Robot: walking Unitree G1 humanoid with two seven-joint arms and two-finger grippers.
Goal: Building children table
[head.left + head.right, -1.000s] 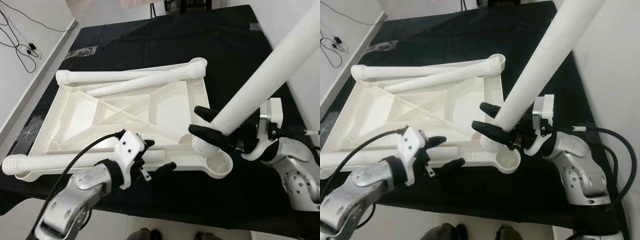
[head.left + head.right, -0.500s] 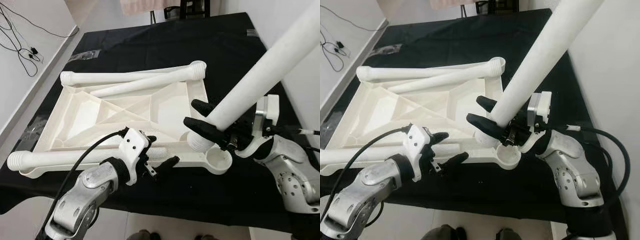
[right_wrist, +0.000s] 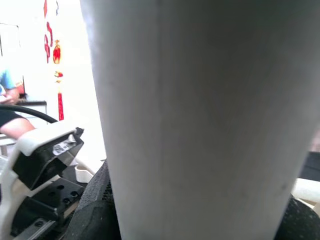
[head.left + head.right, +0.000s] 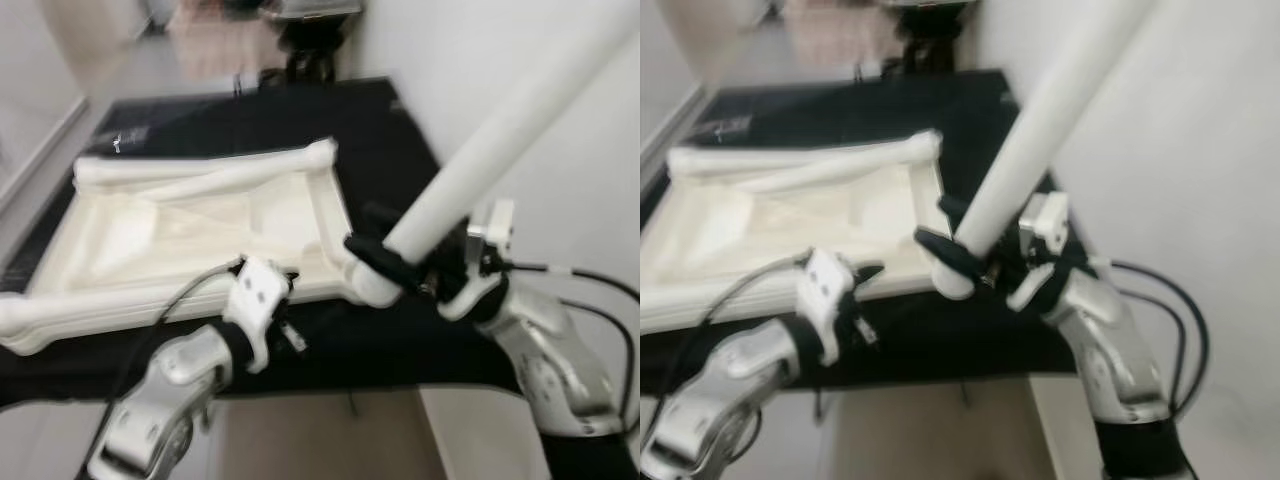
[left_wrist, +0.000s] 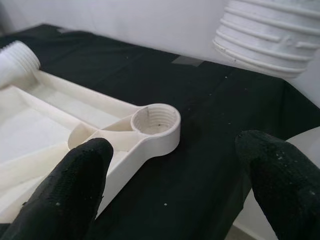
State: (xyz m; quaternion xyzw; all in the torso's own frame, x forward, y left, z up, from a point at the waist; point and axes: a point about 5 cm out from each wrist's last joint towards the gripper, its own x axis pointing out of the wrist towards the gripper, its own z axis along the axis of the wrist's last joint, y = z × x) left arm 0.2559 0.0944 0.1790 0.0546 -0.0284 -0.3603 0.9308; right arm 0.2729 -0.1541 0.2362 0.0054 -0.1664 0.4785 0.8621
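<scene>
Right gripper (image 4: 400, 262) clamps the tilted white leg (image 4: 500, 140) just above the near-right socket (image 5: 155, 121) of the upturned tabletop (image 4: 200, 230); left gripper (image 5: 175, 185), fingers spread and empty, hovers nearby; best to straighten the leg, seat the thread squarely, then twist.

Left silver arm (image 4: 165, 395): raised, bent at elbow, reaching forward; left black two-fingered gripper (image 5: 175, 187), fingers spread wide, nothing between them. Right silver arm (image 4: 545, 345): raised from low right; right black two-fingered gripper (image 4: 385, 245), fingers clamped around a tilted white plastic tube (image 4: 500, 140).
</scene>
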